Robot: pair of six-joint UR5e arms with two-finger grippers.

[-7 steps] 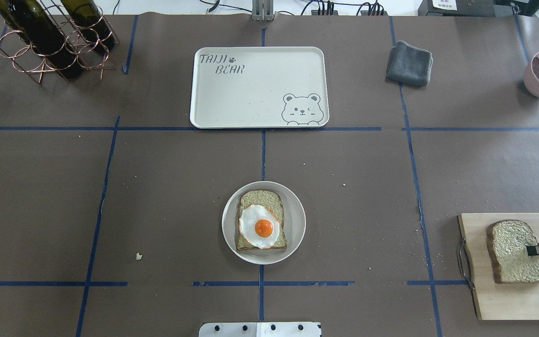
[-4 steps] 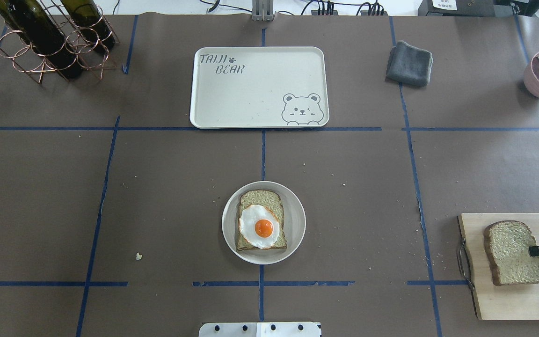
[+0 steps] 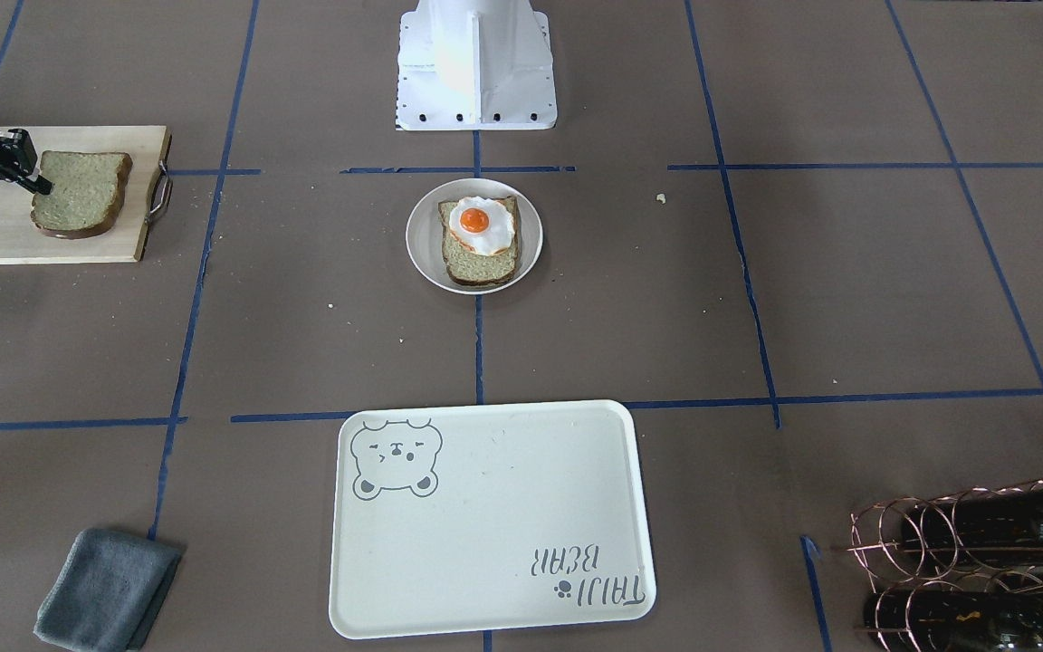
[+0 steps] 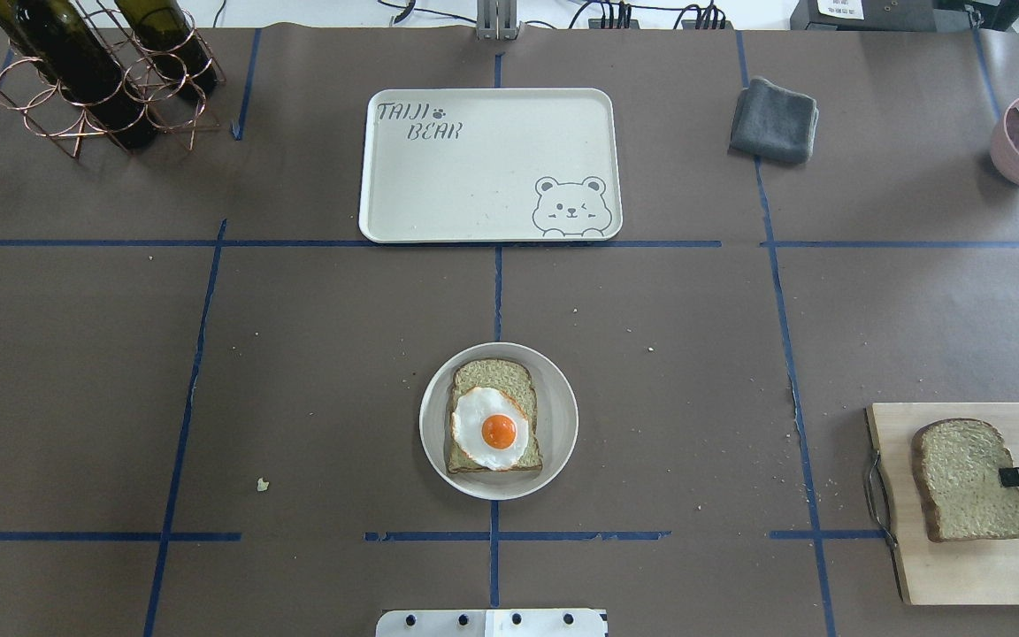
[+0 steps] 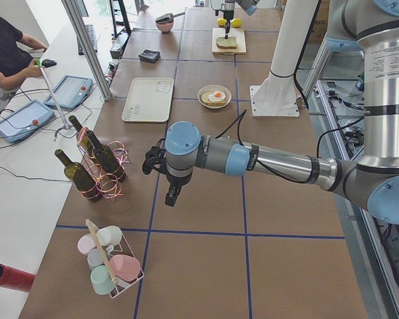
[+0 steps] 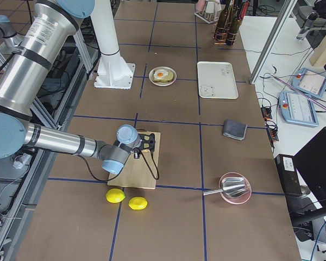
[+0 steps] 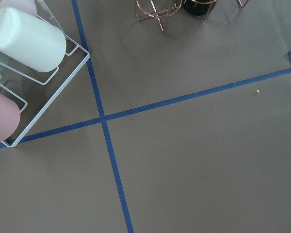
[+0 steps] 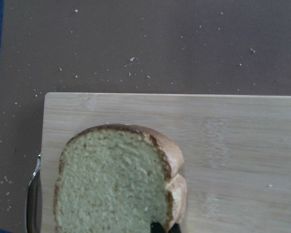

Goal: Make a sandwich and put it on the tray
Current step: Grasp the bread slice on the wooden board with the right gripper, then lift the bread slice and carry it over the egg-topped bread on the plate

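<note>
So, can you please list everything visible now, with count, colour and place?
tray: one, cream-white, far centre.
plate: one, whitish, near centre.
bread slice: one, speckled, on plate.
egg: one, white and orange, on that slice.
loose slice: one, speckled, on cutting board.
cutting board: one, pale wood, robot's right.
cloth: one, grey, far right.
bottles: at least two, dark green, far left.
bowl: one, pink, far right.
lemons: two, yellow, beyond the board.
cups: several, pastel, robot's far left.
right end effector: one, black, gripping loose slice.
left end effector: one, black, hovering near bottles.
</note>
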